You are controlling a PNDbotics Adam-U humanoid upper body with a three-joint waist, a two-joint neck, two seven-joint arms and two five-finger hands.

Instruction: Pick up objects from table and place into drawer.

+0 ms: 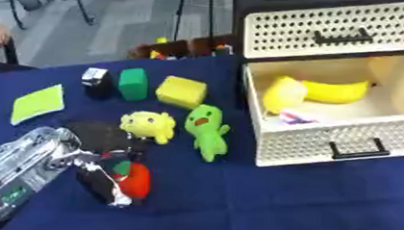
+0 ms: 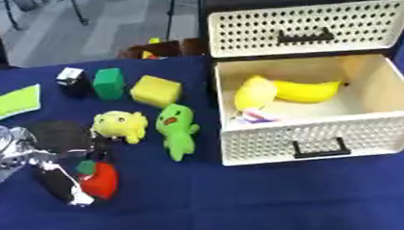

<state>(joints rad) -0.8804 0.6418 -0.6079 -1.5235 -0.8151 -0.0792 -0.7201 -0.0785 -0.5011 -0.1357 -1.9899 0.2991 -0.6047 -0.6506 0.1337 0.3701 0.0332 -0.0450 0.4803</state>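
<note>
My left hand [image 1: 100, 180] lies at the lower left of the blue table, its fingers curled round a red toy fruit with a green top [image 1: 136, 180]. Right behind it is one of the hand's dark fingers. A yellow plush [image 1: 148, 125] and a green plush figure [image 1: 206, 131] lie mid-table, between the hand and the drawer. The cream perforated drawer [image 1: 322, 140] stands pulled open at the right. Inside are a banana [image 1: 337, 91], a yellow rounded fruit [image 1: 283, 93] and a small pink-and-white packet [image 1: 298, 118]. My right hand shows in neither view.
Farther back on the table sit a yellow block [image 1: 182, 91], a green block [image 1: 133, 83], a small black-and-white object [image 1: 95, 79] and a flat lime-green card [image 1: 37, 103]. A shut upper drawer [image 1: 335, 27] sits above the open one. Chairs stand beyond the far edge.
</note>
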